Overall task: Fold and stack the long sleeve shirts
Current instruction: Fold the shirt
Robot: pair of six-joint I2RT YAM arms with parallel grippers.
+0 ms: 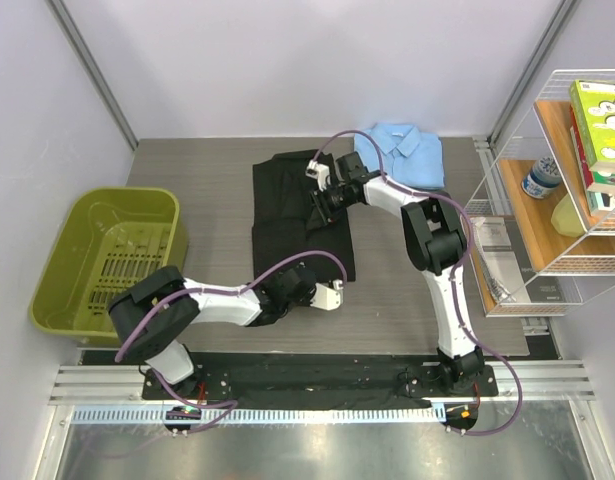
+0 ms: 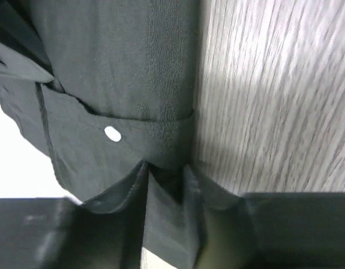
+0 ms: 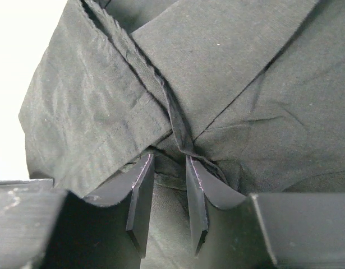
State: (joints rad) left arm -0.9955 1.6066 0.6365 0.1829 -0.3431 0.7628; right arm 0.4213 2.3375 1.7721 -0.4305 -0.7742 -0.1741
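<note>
A black long sleeve shirt point(image 1: 287, 215) lies spread on the grey table, partly folded. A light blue one point(image 1: 402, 150) sits folded at the back right. My left gripper point(image 1: 327, 293) is at the middle of the black shirt's near edge. In the left wrist view its jaws point(image 2: 166, 171) stand narrow, with the shirt's hem point(image 2: 133, 84) between them beside a white button point(image 2: 112, 133). My right gripper point(image 1: 322, 195) is over the middle of the black shirt. In the right wrist view its fingertips point(image 3: 170, 159) pinch a bunched fold of black cloth point(image 3: 228, 84).
A green bin point(image 1: 62, 290) stands at the left. A white wire shelf point(image 1: 547, 270) with books and a bottle stands at the right edge. The bare wood-grain table point(image 2: 284, 101) shows to the right of the black shirt.
</note>
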